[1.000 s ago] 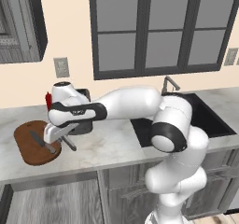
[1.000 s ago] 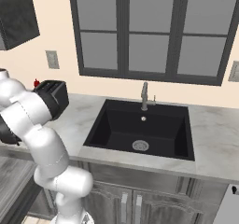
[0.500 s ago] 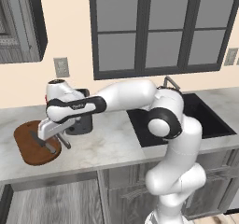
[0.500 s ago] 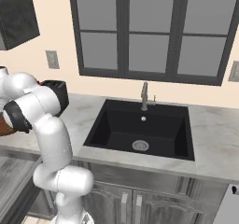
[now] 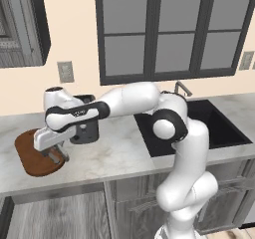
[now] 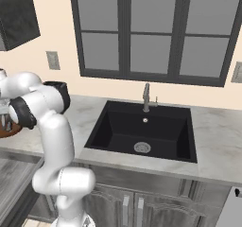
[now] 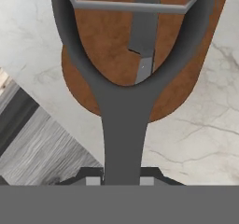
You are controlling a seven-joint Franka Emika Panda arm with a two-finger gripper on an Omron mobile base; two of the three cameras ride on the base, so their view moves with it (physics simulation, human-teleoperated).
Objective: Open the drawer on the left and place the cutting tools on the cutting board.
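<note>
The end effector (image 5: 59, 156) is clamped narrow on the handle of a grey Y-shaped peeler (image 7: 125, 101), a cutting tool with a forked head and a thin blade bar across its top. In the hand view the handle runs up from between the fingertips and the loop of the head hangs over the cutting board (image 7: 179, 85). Through the loop a small knife (image 7: 144, 41) with a grey blade lies flat on the board. Whether the peeler's head touches the board I cannot tell.

The reddish-brown, rounded oblong board (image 5: 31, 158) lies at the left end of the marble tabletop (image 5: 117, 156), close to its near edge. A dark toaster (image 5: 84, 128) stands just right of and behind the board, close to the arm's wrist. Right of that the tabletop runs bare to the black sink (image 5: 209, 126). The open drawer's (image 7: 42, 143) grey wood-grain shows below the tabletop edge, near the board.
</note>
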